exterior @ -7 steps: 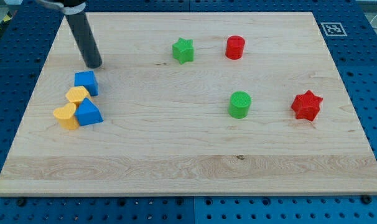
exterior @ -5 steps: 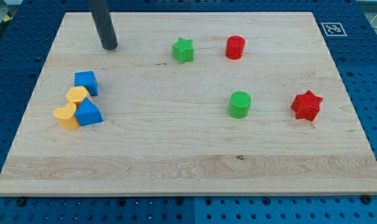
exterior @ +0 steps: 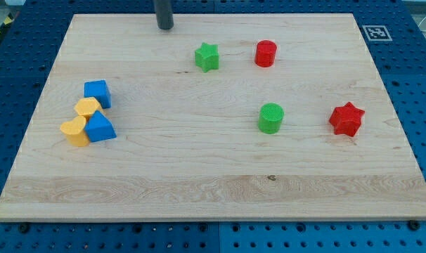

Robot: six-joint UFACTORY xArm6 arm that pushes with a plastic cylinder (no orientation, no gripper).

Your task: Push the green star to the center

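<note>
My tip (exterior: 164, 27) sits bare at the board's far edge, touching nothing. The green star (exterior: 207, 57) lies right and nearer, apart from it.

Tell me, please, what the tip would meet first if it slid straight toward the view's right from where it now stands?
Probably nothing: my tip sits near the wooden board's top edge, and the green star block and red cylinder block both lie lower in the view, clear of that line as far as one view shows.
</note>
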